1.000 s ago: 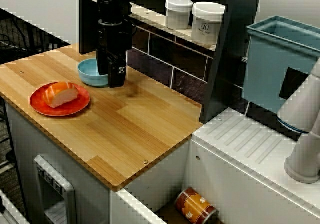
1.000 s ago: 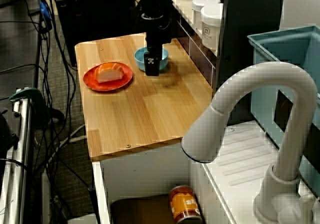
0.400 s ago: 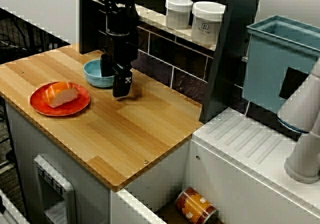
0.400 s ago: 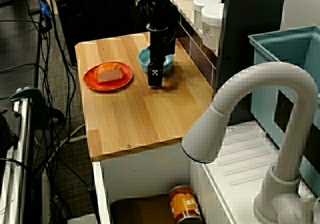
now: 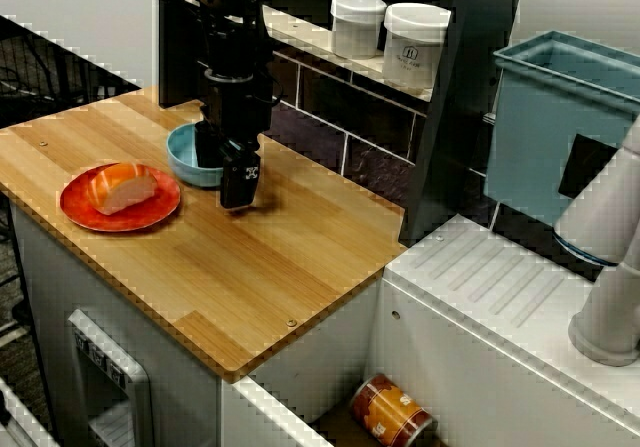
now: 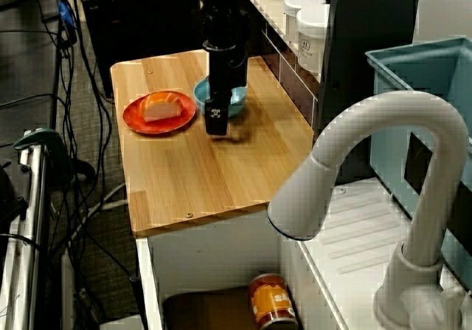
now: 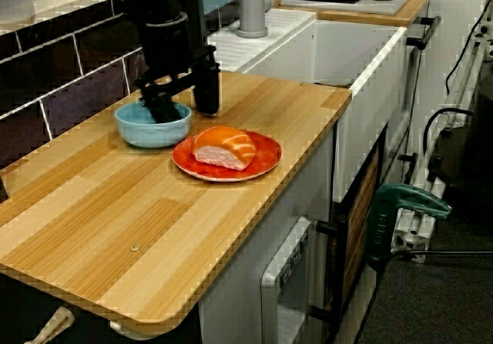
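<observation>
Small light-blue bowl point(image 7: 146, 131) — upright on the wooden counter point(image 7: 115, 213), just beside the red plate point(image 7: 266, 153).

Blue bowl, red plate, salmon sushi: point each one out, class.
blue bowl point(image 7: 149, 135): view from the side, outer wall.
red plate point(image 7: 267, 157): view from the side, bare right rim.
salmon sushi point(image 7: 225, 140): view from the side, orange top.
</observation>
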Tool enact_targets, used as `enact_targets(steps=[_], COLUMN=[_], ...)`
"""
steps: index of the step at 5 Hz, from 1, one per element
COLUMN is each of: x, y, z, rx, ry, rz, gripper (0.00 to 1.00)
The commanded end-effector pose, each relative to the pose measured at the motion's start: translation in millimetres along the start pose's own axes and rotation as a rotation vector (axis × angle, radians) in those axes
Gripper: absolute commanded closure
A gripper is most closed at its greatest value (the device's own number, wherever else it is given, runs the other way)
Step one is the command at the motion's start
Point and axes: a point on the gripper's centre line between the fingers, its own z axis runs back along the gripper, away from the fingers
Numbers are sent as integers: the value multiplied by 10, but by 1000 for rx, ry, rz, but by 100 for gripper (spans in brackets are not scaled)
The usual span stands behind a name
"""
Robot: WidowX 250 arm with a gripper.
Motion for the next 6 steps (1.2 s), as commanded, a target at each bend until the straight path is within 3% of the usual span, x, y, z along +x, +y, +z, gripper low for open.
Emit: enact_targets(steps=[1, 3, 6], x=[-75, -184, -291], y=[-281, -642, -1220], z=[242, 138, -42], rx=[-17, -96, -143], ry=[-74, -91, -22], rz=[-38, -40, -117], gripper=[0, 0, 0])
